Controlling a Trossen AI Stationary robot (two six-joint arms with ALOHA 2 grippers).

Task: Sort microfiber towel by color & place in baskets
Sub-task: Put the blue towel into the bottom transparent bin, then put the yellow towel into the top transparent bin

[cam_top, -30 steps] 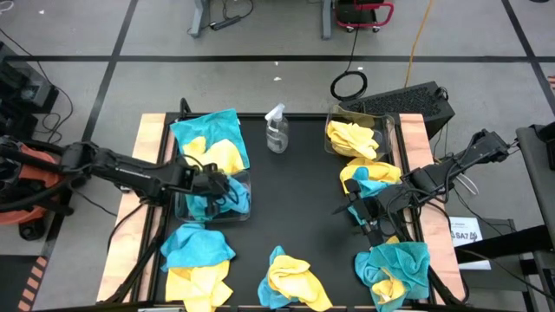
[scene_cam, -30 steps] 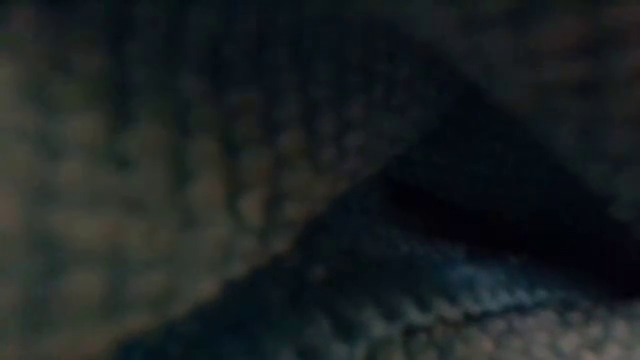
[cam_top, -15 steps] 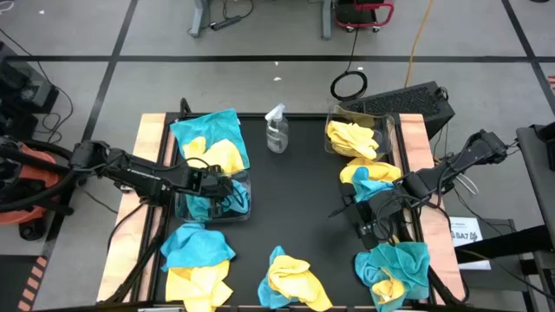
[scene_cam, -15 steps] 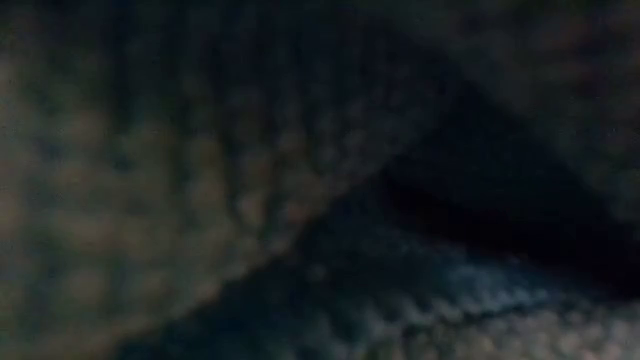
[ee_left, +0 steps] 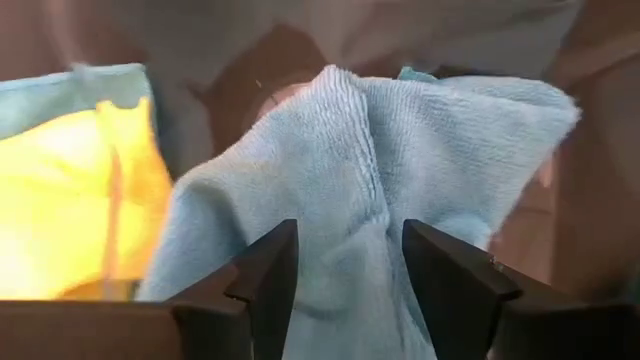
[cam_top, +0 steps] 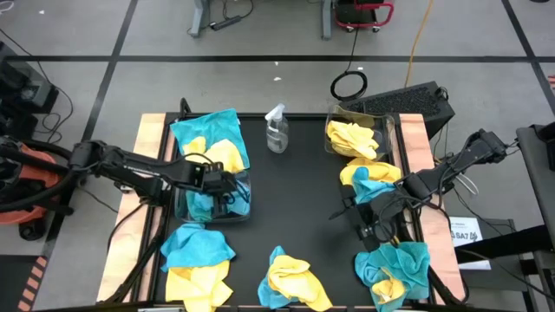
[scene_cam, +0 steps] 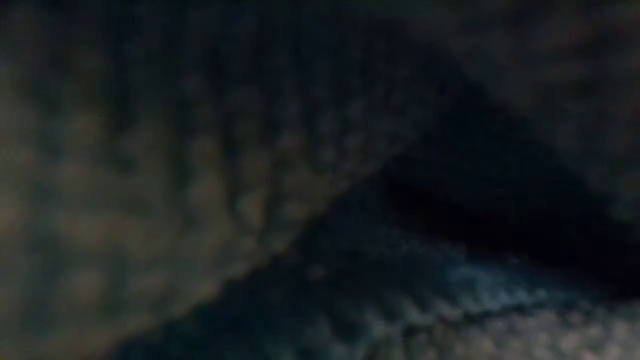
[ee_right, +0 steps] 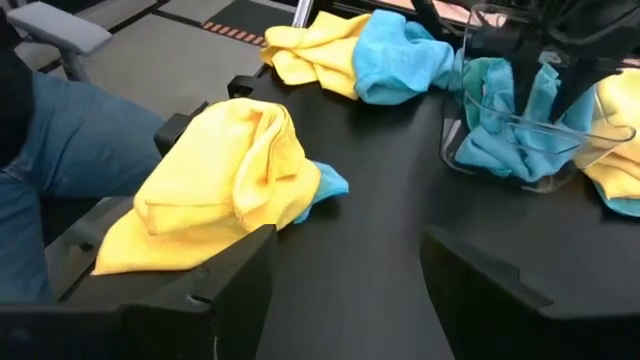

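1. Teal-blue towels (cam_top: 211,201) fill the clear left basket (cam_top: 244,206), which stands at the left side of the black table (cam_top: 299,195).
2. Left gripper (cam_top: 232,189) is over that basket; in the left wrist view its fingers (ee_left: 268,275) stand apart on either side of a raised fold of teal-blue cloth (ee_left: 380,170), the jaws parted rather than pinched.
3. Right gripper (cam_top: 354,204) hovers over bare table near the right edge, jaws part open and empty; its wrist view looks across to a yellow towel over a blue one (ee_right: 225,175).
4. Right basket (cam_top: 386,130), clear, at the far right corner, holds yellow towels (cam_top: 351,137).
5. Mixed yellow-and-blue piles: far left corner (cam_top: 208,139), near left (cam_top: 198,256), near centre (cam_top: 290,279), near right (cam_top: 395,269), and one just beside the right arm (cam_top: 368,178).
6. Clear spray bottle (cam_top: 277,130) stands upright between the two baskets at the far edge.
7. Low view: blocked by dark knitted cloth; nothing can be told from it.
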